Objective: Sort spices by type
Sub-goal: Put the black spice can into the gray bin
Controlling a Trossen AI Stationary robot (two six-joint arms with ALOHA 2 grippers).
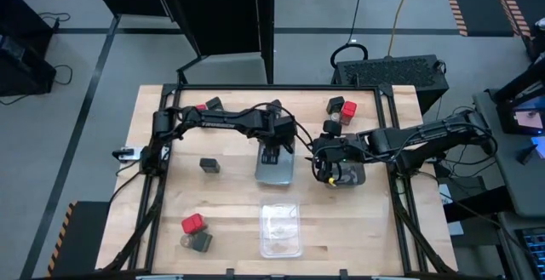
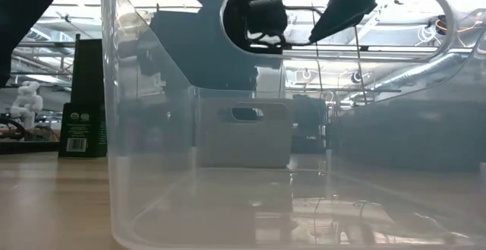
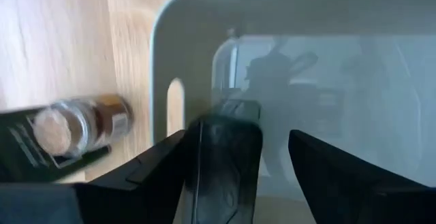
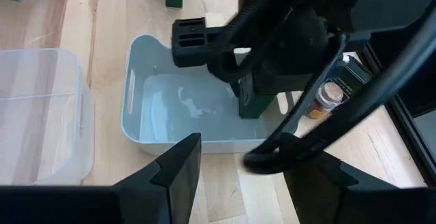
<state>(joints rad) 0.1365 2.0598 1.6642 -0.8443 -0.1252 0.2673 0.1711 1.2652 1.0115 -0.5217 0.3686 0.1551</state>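
My left gripper (image 1: 272,151) hangs open over the pale grey tray (image 1: 261,176). A dark block (image 4: 257,107) stands upright between its fingers on the tray floor. My right gripper (image 1: 326,162) is open and empty by the dark smoky tray (image 1: 351,178), close to the right of the grey tray. Other spices rest on the table: a red block (image 1: 193,223) with a dark one (image 1: 203,242) near left, a dark block (image 1: 209,165), a red (image 1: 202,107) and dark pair far left, a red block (image 1: 348,108), a dark block (image 1: 335,104), and a brown-topped jar (image 1: 332,127). My left gripper (image 3: 245,132) comes down from above around the dark block's upper part (image 3: 228,149). The block lies against one finger (image 3: 170,163), with a visible gap to the other finger (image 3: 327,176). It stands upright, its lower end on the grey tray's floor (image 4: 184,108).
A clear tray (image 1: 279,227) sits near the table's front edge and fills the low view (image 2: 152,166). In the left wrist view a jar (image 3: 75,122) lies beside the grey tray's rim (image 3: 163,60). The two grippers are close together; a cable (image 4: 272,157) loops between them.
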